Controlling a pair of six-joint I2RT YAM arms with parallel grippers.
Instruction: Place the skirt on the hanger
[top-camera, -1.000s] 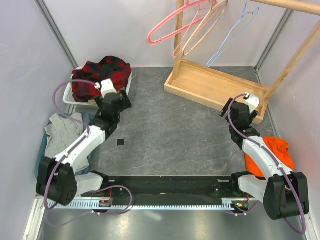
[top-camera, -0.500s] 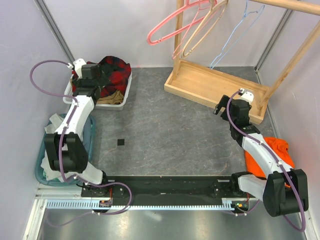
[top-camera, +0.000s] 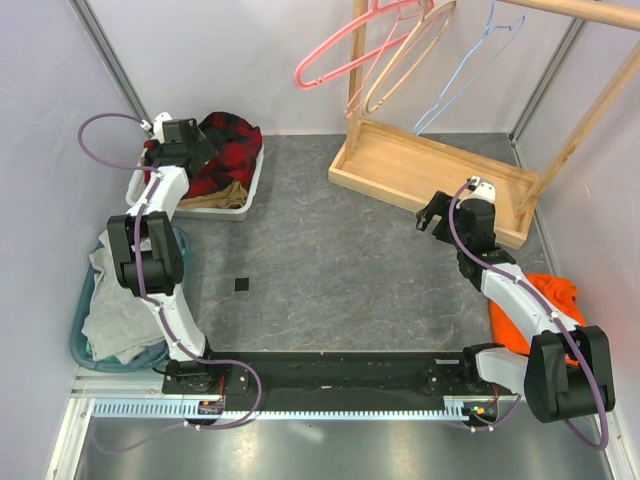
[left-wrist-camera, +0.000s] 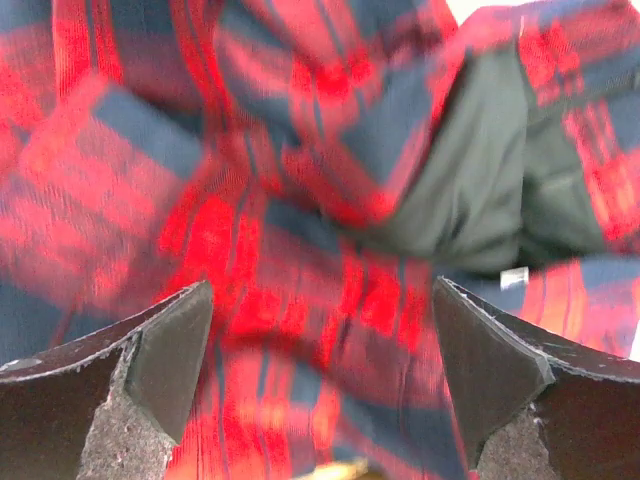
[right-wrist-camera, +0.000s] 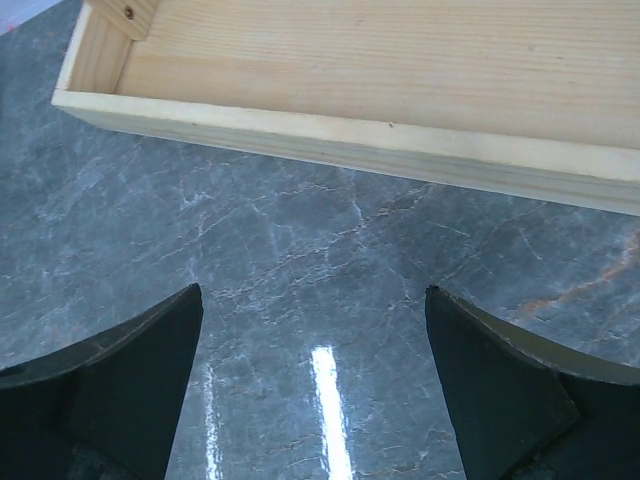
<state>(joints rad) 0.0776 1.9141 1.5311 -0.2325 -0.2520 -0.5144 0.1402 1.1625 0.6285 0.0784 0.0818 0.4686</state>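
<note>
The left pincer (left-wrist-camera: 322, 300) is hovering wide open, empty, over the plaid skirt (left-wrist-camera: 300, 150) that is covering the tan cloth. The right pincer (right-wrist-camera: 313, 300) is idling open, empty.

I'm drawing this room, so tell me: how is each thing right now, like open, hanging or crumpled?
Skirt: crumpled in the white bin, on top of the tan cloth.
Pink hanger: hanging up, nothing on it.
Tan cloth: bunched up under the skirt.
Left jaws: open above the plaid skirt.
Right jaws: open, holding nothing.
</note>
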